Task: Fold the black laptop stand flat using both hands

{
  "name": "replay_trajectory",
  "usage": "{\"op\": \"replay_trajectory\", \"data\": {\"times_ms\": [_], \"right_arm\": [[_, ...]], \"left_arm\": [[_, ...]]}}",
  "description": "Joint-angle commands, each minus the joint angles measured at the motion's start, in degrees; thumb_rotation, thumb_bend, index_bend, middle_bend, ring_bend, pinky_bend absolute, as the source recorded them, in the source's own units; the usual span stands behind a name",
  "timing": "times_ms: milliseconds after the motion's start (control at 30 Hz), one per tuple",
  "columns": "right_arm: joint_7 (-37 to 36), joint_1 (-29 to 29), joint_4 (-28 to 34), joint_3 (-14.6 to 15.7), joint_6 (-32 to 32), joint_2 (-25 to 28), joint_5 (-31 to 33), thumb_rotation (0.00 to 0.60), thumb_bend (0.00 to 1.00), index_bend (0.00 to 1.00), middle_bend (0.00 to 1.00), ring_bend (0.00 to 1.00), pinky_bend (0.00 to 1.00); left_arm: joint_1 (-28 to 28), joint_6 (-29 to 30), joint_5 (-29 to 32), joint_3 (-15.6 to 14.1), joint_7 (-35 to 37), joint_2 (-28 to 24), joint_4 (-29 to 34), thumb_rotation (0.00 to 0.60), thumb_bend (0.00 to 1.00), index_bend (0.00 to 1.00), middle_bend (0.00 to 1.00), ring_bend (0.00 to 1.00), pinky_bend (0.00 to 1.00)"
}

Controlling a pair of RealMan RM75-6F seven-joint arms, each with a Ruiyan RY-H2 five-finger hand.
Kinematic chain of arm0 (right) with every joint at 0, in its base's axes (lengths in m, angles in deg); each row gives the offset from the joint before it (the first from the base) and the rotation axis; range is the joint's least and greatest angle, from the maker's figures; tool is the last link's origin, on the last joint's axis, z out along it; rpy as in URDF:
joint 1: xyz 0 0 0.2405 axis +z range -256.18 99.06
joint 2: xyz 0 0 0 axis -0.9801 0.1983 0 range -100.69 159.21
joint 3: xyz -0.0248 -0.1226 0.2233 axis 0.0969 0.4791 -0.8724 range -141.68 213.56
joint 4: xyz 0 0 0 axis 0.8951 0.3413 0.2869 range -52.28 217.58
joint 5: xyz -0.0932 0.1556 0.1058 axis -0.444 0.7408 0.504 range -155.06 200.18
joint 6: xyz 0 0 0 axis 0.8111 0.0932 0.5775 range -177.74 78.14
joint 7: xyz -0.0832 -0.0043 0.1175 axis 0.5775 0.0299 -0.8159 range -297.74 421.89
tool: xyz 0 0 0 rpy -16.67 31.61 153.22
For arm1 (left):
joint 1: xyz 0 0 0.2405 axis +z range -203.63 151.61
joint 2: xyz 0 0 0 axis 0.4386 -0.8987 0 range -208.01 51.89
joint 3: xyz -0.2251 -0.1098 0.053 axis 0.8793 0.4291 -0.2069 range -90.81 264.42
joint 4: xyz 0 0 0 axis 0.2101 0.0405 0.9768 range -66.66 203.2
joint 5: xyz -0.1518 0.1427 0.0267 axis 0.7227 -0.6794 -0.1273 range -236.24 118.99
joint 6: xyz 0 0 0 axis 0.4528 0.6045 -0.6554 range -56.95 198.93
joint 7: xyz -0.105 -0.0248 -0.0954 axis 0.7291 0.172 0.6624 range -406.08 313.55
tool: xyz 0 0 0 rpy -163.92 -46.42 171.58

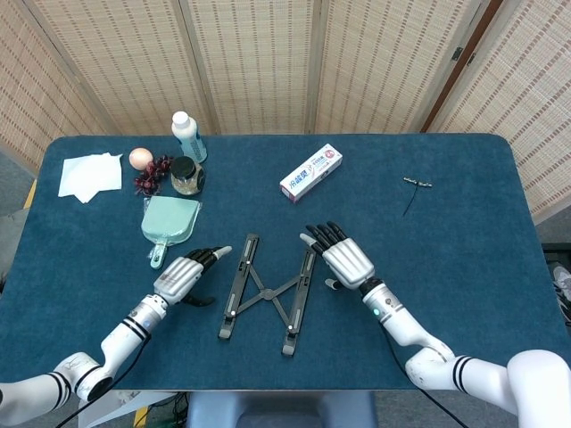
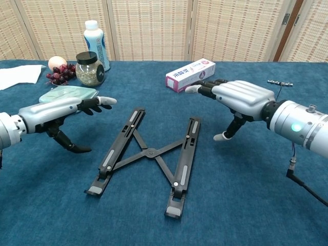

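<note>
The black laptop stand point(image 1: 268, 295) point(image 2: 148, 153) lies spread on the blue table, its two rails joined by crossed links. My left hand point(image 1: 187, 275) point(image 2: 56, 114) hovers just left of the left rail, fingers stretched out and apart, holding nothing. My right hand point(image 1: 343, 260) point(image 2: 238, 99) hovers just right of the right rail's far end, also open, thumb pointing down. Neither hand touches the stand.
A toothpaste box point(image 1: 311, 172) lies behind the stand. At the back left stand a bottle point(image 1: 187, 136), a jar point(image 1: 186, 175), grapes point(image 1: 152, 174), a peach-coloured ball point(image 1: 140, 158), a white cloth point(image 1: 89, 175) and a green dustpan point(image 1: 169, 224). A small tool point(image 1: 415, 184) lies at far right.
</note>
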Motion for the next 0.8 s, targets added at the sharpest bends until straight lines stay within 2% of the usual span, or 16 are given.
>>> {"op": "replay_trajectory", "data": {"times_ms": [33,267,800], "right_arm": [[-0.3,0.3,-0.6,-0.2,0.5,-0.7,0.6,0.600,0.05,0.00,0.00,0.00,0.00],[2.7,0.6,-0.2,-1.0,1.2,-1.8,2.6,0.600,0.05,0.00,0.00,0.00,0.00],[4.2,0.5,-1.4,-0.8,0.9,-3.2,3.8,0.600,0.05,0.00,0.00,0.00,0.00]], "left_arm": [[0.0,-0.3,0.3,0.2,-0.4,1.1,-1.3,0.600,0.20,0.00,0.09,0.11,0.16],[0.0,-1.7,1.6,0.5,-1.4,2.0,-1.5,0.600,0.20,0.00,0.02,0.04,0.11],[0.1,-2.6,2.4,1.1,0.0,4.7,-3.7,0.600,0.20,0.00,0.00,0.04,0.11]]}}
